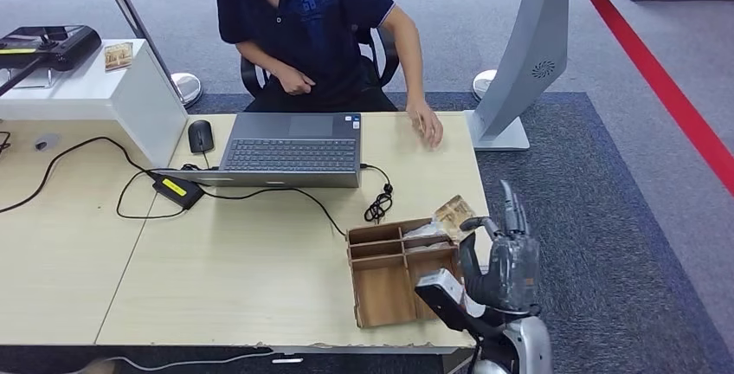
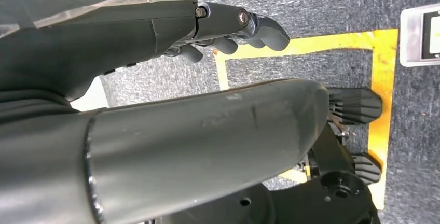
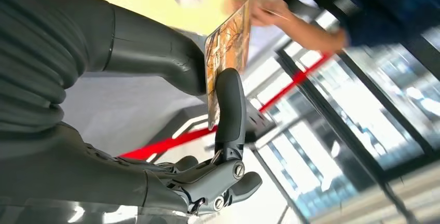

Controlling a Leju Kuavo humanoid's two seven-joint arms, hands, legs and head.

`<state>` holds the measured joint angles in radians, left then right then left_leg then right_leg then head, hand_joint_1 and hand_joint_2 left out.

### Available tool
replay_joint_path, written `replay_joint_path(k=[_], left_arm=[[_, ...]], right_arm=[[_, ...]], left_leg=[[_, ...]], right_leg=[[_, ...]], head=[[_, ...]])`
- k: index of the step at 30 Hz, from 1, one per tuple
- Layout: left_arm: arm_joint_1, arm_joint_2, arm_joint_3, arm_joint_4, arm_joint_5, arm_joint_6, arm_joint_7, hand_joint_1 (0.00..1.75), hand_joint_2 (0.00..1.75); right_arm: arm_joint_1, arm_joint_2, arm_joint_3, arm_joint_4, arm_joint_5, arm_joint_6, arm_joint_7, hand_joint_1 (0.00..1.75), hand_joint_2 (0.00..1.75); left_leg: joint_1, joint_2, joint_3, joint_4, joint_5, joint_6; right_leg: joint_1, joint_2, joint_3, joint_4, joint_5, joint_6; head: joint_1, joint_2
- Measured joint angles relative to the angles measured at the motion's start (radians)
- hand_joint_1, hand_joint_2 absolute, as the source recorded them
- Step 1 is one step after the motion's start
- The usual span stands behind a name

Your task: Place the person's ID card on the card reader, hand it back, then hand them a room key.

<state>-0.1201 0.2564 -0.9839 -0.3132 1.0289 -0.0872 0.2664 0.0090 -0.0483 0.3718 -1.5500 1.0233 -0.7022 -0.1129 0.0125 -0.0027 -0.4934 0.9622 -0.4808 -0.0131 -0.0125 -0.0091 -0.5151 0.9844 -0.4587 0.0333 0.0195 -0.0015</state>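
My right hand (image 1: 505, 263) is over the table's near right corner, beside a wooden organiser box (image 1: 386, 292). It pinches a tan patterned room key card (image 1: 453, 215) between thumb and finger; in the right wrist view the card (image 3: 227, 45) stands upright in my right hand (image 3: 228, 110). A person in a dark blue shirt (image 1: 303, 19) sits across the table, with one hand (image 1: 426, 125) resting on the tabletop. The black card reader (image 1: 50, 45) sits on a white stand at the far left, with a small card (image 1: 119, 55) beside it. My left hand (image 2: 233, 27) hangs over the floor, holding nothing.
An open laptop (image 1: 290, 151), a mouse (image 1: 200, 136) and a power brick (image 1: 177, 190) with cables lie mid-table. A grey kiosk pillar (image 1: 528, 62) stands to the right of the table. A coiled black cable (image 1: 378, 207) lies just beyond the box.
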Motion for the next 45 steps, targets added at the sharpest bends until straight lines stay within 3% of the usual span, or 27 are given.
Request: replay_joint_path(k=[4, 6, 8, 14, 21, 28, 45], left_arm=[[0.002, 0.0, 0.0, 0.0, 0.0, 0.008, 0.004, 0.0, 0.0], [0.004, 0.0, 0.0, 0.0, -0.001, 0.013, 0.009, 0.0, 0.0], [0.006, 0.0, 0.0, 0.0, -0.002, 0.016, 0.013, 0.0, 0.0], [0.004, -0.005, 0.001, 0.0, -0.003, 0.02, 0.013, 0.0, 0.0], [-0.002, -0.013, 0.001, 0.0, -0.01, 0.014, 0.01, 0.0, 0.0], [-0.004, -0.019, 0.002, 0.0, -0.025, 0.013, 0.01, 0.0, 0.0], [-0.008, -0.026, 0.003, 0.0, -0.02, 0.013, 0.006, 0.0, 0.0]], right_arm=[[0.059, 0.121, -0.174, -0.162, -0.315, -0.002, -0.348, 1.75, 1.75], [0.091, 0.176, -0.27, -0.239, -0.484, -0.002, -0.442, 1.75, 1.75], [0.122, 0.217, -0.355, -0.301, -0.588, -0.001, -0.479, 1.75, 1.75], [0.171, 0.303, -0.519, -0.389, -0.727, 0.001, -0.524, 1.75, 1.75], [0.165, 0.351, -0.561, -0.384, -0.738, 0.004, -0.546, 1.75, 1.75], [0.147, 0.357, -0.527, -0.334, -0.721, 0.008, -0.557, 1.75, 1.75], [0.083, 0.342, -0.33, -0.101, -0.688, 0.009, -0.58, 1.75, 1.75]], left_leg=[[0.0, 0.0, 0.001, 0.0, 0.0, 0.0], [0.0, 0.0, 0.001, 0.0, 0.0, 0.0], [0.0, 0.001, 0.001, 0.0, 0.0, 0.0], [-0.001, 0.001, 0.001, 0.0, 0.0, 0.0], [0.0, 0.001, 0.002, 0.0, 0.0, 0.0], [0.0, 0.001, 0.001, 0.0, 0.0, 0.0], [0.0, 0.0, 0.0, 0.0, 0.0, 0.0]], right_leg=[[0.0, 0.0, 0.0, 0.0, 0.0, 0.0], [0.0, 0.0, 0.0, 0.0, 0.0, 0.0], [0.0, 0.001, 0.0, -0.001, 0.0, 0.0], [-0.001, 0.002, 0.001, -0.001, 0.0, 0.0], [0.0, 0.002, 0.001, 0.0, 0.001, -0.001], [0.0, 0.002, 0.002, 0.0, 0.001, -0.001], [0.0, 0.001, 0.003, 0.001, 0.001, -0.001]], head=[[0.0, 0.0], [0.0, 0.0], [0.0, 0.0], [0.0, 0.0], [0.0, 0.0], [0.0, 0.0], [0.0, 0.0]])
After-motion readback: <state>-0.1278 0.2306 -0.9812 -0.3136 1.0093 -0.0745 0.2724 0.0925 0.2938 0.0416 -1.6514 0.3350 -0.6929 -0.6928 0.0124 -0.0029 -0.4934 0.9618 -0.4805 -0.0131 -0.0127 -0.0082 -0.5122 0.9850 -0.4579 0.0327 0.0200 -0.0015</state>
